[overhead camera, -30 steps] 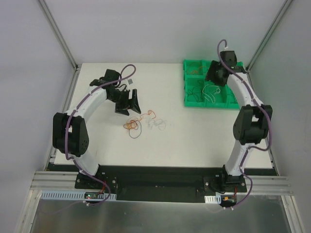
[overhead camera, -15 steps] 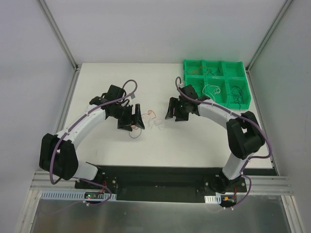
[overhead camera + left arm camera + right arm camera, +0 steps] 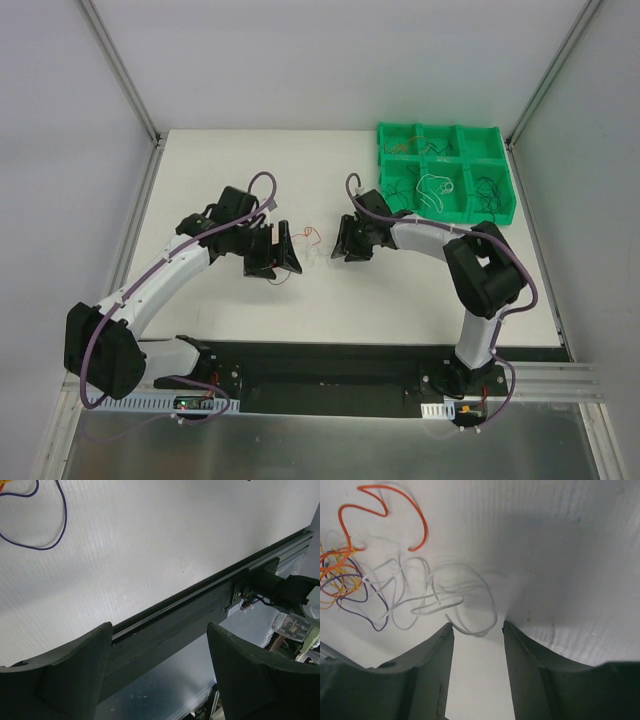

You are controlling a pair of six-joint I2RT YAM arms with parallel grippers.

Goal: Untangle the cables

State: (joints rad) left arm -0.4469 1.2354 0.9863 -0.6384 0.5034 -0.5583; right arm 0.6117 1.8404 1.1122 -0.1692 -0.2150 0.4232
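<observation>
While tangled cables lie outside, a green tray holds white strands.

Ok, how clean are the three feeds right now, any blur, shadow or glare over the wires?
Right wrist: white wire sharp, soft grey shadow on the table ahead of the right tool. Left wrist: left tool soft-focused, purple loop crisp but cropped. Top external: even light, no glare, cables thin but visible.

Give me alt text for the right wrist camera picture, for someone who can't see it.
The right claw, jaws open, points down at a white table with the loop end of a curly white cable between its tips. Left of that lies a tangle of orange, yellow and purple cables, with a loose red-orange cable above it.
</observation>
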